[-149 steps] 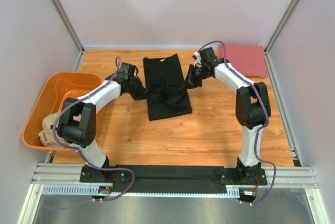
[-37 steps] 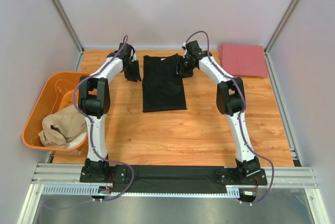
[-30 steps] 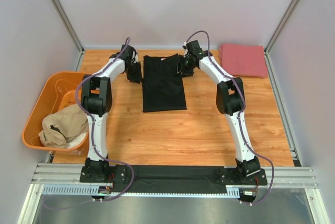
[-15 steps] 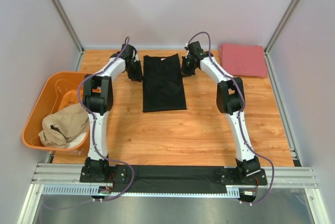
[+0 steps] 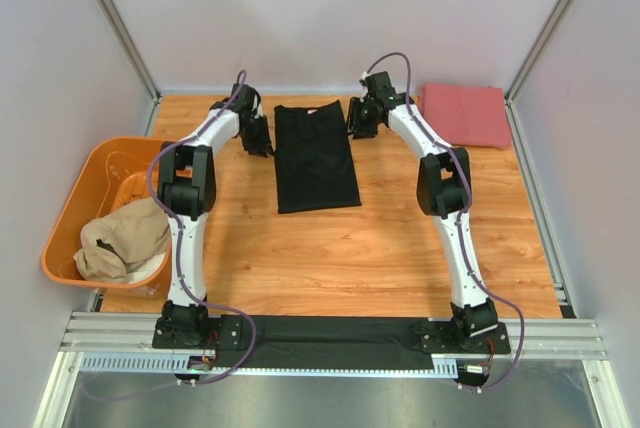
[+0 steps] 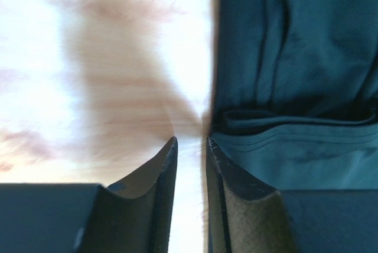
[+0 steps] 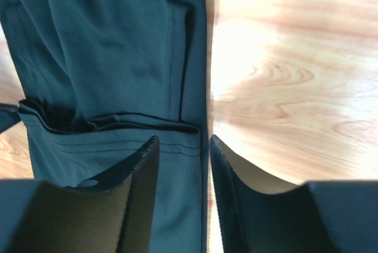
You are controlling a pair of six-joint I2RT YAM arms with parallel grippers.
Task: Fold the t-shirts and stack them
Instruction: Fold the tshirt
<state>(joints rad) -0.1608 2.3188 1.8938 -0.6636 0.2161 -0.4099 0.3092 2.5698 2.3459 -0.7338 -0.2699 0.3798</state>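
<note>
The black t-shirt (image 5: 316, 156) lies folded into a narrow lengthwise strip at the middle back of the table. My left gripper (image 5: 262, 138) hovers off its far left edge. In the left wrist view the left gripper (image 6: 190, 143) is open, with only bare wood in the gap and the black t-shirt (image 6: 295, 58) to the right. My right gripper (image 5: 357, 126) is at the far right edge. The right gripper (image 7: 184, 138) is open over the hem of the black t-shirt (image 7: 106, 58). A pinkish-red t-shirt (image 5: 465, 113) lies folded at the back right. A tan t-shirt (image 5: 125, 238) sits crumpled in the tub.
An orange tub (image 5: 100, 153) stands at the table's left edge. Grey walls with metal posts close in the back and both sides. A black strip and the arm bases run along the near edge.
The right gripper shut on the shirt's edge, then opened and drew back a little to the right. The black shirt's near end shifted slightly right. The left arm moved toward the back of the table.
</note>
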